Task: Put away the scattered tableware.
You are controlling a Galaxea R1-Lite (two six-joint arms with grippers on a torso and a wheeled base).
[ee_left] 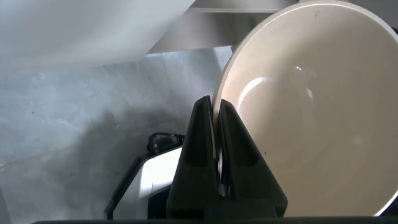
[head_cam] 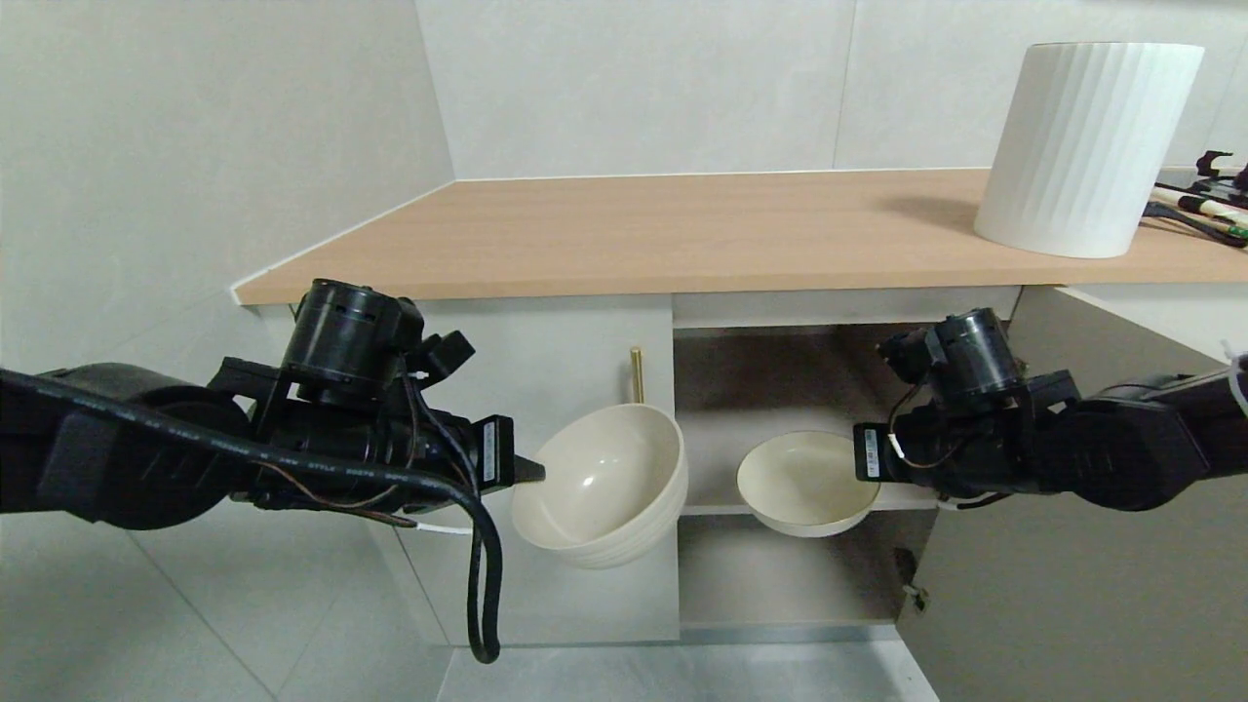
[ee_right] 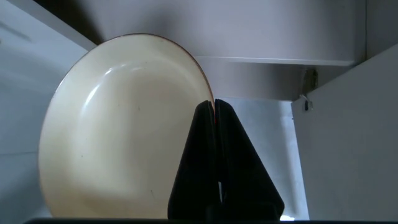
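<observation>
Progress check: I'd call it roughly halfway. Both pieces are picked up, but neither is stowed yet.

The left gripper [head_cam: 531, 471] is pinched tight on the rim of the deep bowl [head_cam: 600, 485], 1 finger inside and 1 outside, and holds it tilted in the air in front of the closed door [head_cam: 546, 390]. The right gripper [head_cam: 858, 453] is clamped the same way on the rim of the shallow bowl [head_cam: 804, 483], at 3 o'clock from the deep one, right at the mouth of the open cabinet [head_cam: 780, 370]. I can't tell if it touches the shelf [head_cam: 712, 507].

What's left, I reckon, is getting both bowls onto that shelf.

In the way: the closed door, with its brass handle [head_cam: 636, 375] at 12 o'clock above the deep bowl, so the left arm likely has to go around it. The open door [head_cam: 1072, 604] sits near the right arm. Up on the countertop [head_cam: 624, 234] at 1 o'clock is a ribbed white canister [head_cam: 1087, 146], with some long thin items [head_cam: 1199, 210] beside it.
</observation>
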